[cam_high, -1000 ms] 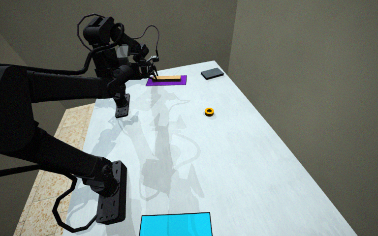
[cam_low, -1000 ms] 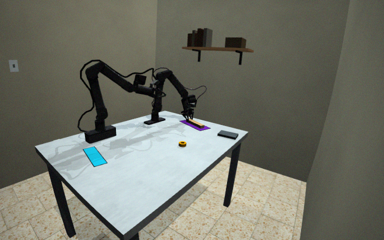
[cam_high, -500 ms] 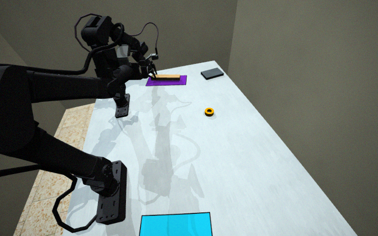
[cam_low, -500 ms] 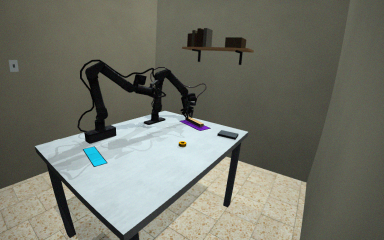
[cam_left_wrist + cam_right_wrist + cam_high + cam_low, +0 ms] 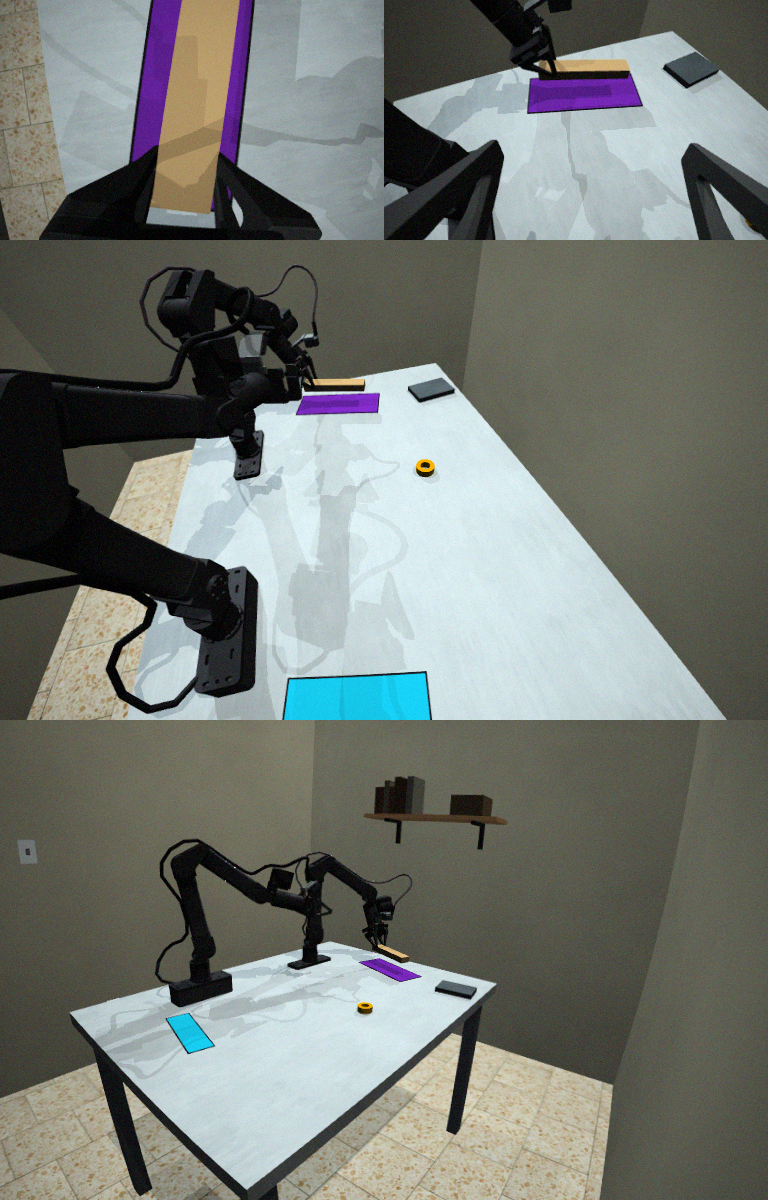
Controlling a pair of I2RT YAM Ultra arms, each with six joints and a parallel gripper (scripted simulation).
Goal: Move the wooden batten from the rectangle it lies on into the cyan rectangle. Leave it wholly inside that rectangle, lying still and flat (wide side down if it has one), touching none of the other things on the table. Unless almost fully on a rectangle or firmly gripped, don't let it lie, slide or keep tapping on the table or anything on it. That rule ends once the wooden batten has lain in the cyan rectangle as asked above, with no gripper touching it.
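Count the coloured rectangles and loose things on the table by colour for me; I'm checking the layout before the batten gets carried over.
Purple rectangle: 1
Cyan rectangle: 1
Tan batten, held above the table: 1
Dark grey slab: 1
Orange ring: 1
Total: 5

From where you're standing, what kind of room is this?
Probably a small workroom or robot test room: two black robot arms are mounted on one pale table, coloured rectangles mark its top, and plain walls carry a shelf with what look like books.
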